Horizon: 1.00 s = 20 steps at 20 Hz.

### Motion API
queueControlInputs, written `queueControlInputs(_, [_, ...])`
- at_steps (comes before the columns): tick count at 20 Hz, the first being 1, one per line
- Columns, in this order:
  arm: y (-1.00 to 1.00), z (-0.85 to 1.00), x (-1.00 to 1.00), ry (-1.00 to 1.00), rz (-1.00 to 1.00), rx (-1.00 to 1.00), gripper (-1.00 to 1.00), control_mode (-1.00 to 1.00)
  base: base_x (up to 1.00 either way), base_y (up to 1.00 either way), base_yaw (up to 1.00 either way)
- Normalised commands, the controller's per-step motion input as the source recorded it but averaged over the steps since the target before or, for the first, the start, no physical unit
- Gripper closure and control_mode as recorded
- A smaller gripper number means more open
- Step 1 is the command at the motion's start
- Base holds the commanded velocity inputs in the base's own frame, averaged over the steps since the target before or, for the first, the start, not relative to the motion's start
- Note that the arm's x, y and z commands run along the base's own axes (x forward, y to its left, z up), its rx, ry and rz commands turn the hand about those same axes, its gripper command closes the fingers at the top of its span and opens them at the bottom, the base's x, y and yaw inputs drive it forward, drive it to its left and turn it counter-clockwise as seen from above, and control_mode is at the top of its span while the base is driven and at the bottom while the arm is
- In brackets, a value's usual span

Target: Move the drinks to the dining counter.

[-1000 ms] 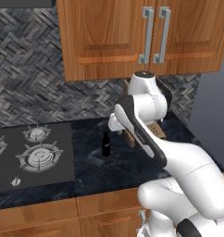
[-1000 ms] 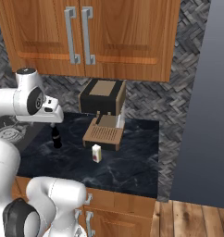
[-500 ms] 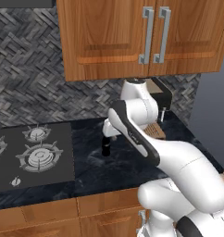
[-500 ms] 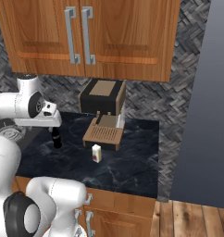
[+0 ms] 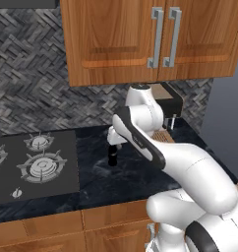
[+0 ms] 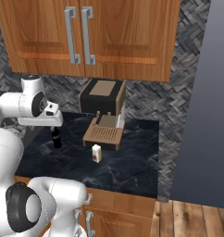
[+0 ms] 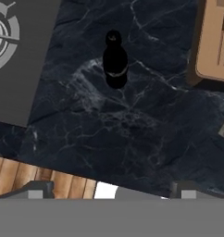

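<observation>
Above you hang the wooden wall cabinets (image 5: 155, 39), their paired metal handles (image 6: 79, 34) side by side over a herringbone tile backsplash (image 5: 27, 93). Below runs the black marble-look counter (image 6: 127, 166), resting on wooden base cabinets (image 5: 52, 229). The gas hob (image 5: 32, 165) is set into the counter's left part, its burners visible in the left base view, and one burner shows at the upper left corner of the hand view. The white arm (image 5: 185, 172) reaches from your near side across the counter toward the wall. The tan-and-black coffee machine (image 6: 103, 111) stands at the far side of the counter against the backsplash, its slatted tan drip tray (image 6: 103, 134) jutting toward you.

Your gripper (image 5: 112, 139) hangs above the counter between the hob and the coffee machine, with its fingers spread wide and holding nothing; in the hand view the two fingertips (image 7: 38, 189) sit far apart at the bottom. The dark bottle (image 5: 112, 155) stands upright on the counter just below the gripper, to the right of the hob and left of the drip tray; whether the fingers touch it you cannot tell from the base views, and the hand view shows it well ahead of the tips. The white carton (image 6: 96, 153) with its red mark stands upright on the counter just in front of the drip tray, apart from the bottle and to its right.
</observation>
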Motion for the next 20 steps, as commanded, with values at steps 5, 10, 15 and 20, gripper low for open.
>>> queueControlInputs(5, [0.0, -0.12, 0.16, -0.06, 0.0, 0.0, -1.0, -1.0, 0.0, 0.0, 0.0])
queueControlInputs(10, [0.03, -0.1, 0.19, -0.08, 0.0, 0.0, -1.0, -1.0, 0.0, 0.0, 0.0])
queueControlInputs(15, [0.11, -0.12, 0.22, -0.11, 0.0, 0.0, -1.0, -1.0, 0.0, 0.0, 0.0])
queueControlInputs(20, [0.04, -0.07, 0.25, -0.03, 0.0, 0.0, -1.0, -1.0, 0.0, 0.0, 0.0])
